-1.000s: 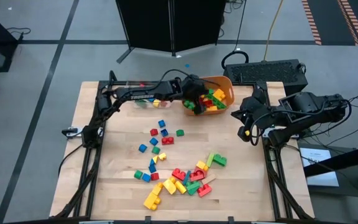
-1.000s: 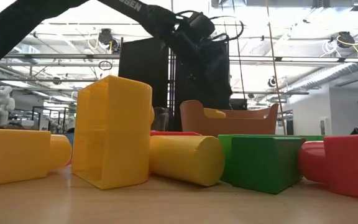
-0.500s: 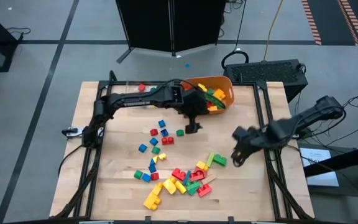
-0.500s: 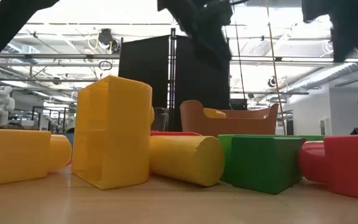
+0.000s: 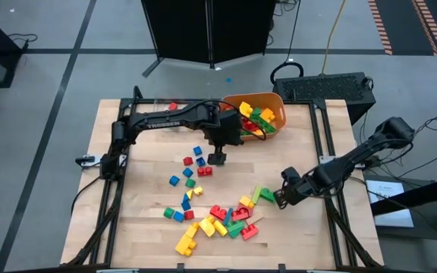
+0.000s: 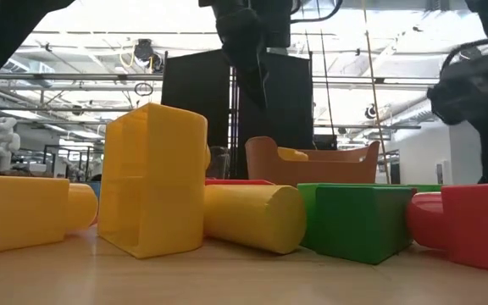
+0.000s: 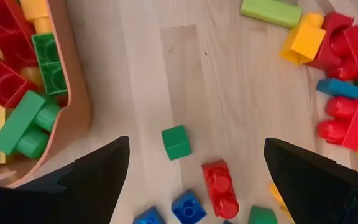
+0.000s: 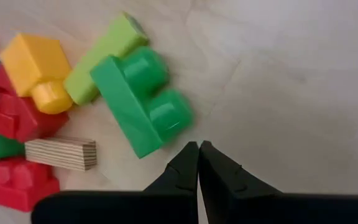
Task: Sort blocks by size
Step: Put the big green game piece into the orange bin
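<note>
Right wrist view: the right gripper (image 8: 198,163) is clenched empty, just beside a green two-stud plastic brick (image 8: 138,102). Left gripper (image 7: 191,180) gapes wide above a small green cube (image 7: 176,142) on the table.

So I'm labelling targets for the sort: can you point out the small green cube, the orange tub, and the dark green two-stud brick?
small green cube (image 7: 176,142), left wrist view, its top face.
orange tub (image 5: 278,101), high view, its far rim.
dark green two-stud brick (image 8: 143,102), right wrist view, between its studs.
</note>
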### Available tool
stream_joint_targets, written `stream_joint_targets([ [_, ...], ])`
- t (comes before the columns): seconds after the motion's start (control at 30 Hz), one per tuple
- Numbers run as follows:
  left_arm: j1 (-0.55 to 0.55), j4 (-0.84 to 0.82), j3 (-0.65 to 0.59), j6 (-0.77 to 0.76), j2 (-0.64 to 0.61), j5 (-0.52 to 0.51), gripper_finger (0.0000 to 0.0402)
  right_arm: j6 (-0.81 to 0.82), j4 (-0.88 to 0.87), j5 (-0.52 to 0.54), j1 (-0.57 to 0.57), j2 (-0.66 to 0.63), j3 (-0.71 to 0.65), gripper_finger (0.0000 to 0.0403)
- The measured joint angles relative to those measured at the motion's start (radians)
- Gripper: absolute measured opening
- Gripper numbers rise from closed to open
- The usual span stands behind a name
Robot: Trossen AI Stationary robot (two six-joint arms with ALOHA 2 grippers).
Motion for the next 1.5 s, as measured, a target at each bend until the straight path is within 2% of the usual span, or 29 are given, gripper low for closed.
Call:
stream_joint_targets([
  [0.27,0.025,-0.004,0.0,0.008,0.0,0.027,0.037,-0.015,0.118,-0.072,-0.029,0.187,0.006,0.0002],
  [0.5,0.068,-0.007,0.0,-0.002,0.0,0.074,0.037,-0.221,0.138,-0.143,-0.17,0.271,0.061,0.0002],
  [0.63,0.086,-0.01,-0.001,-0.019,0.0,0.081,0.037,-0.387,0.193,-0.022,-0.263,0.298,0.114,0.0001],
  [0.87,0.105,-0.023,-0.001,-0.02,0.0,0.085,0.037,-0.658,0.395,-0.008,-0.406,0.333,0.165,0.0001],
  [0.93,0.111,-0.031,-0.001,-0.016,0.0,0.086,0.037,-0.721,0.396,0.005,-0.431,0.334,0.191,0.0001],
  [1.07,0.124,-0.034,-0.001,-0.014,0.0,0.152,0.037,-0.821,0.284,0.081,-0.441,0.275,0.285,0.0001],
  [1.17,0.126,-0.027,-0.001,-0.054,0.0,0.193,0.037,-0.835,0.051,0.199,-0.425,0.197,0.402,0.0001],
  [1.27,0.111,0.008,-0.024,-0.069,0.0,0.203,0.037,-0.792,-0.22,0.337,-0.375,0.115,0.533,0.0001],
  [1.37,0.074,0.055,-0.061,-0.024,0.001,0.288,0.037,-0.732,-0.444,0.449,-0.306,0.036,0.659,0.0001],
  [1.43,0.044,0.147,-0.092,0.031,0.0,0.33,0.037,-0.694,-0.552,0.505,-0.253,-0.012,0.728,0.0001],
  [1.5,0.01,0.231,-0.128,0.089,0.0,0.323,0.037,-0.672,-0.605,0.546,-0.21,-0.057,0.775,0.0001],
])
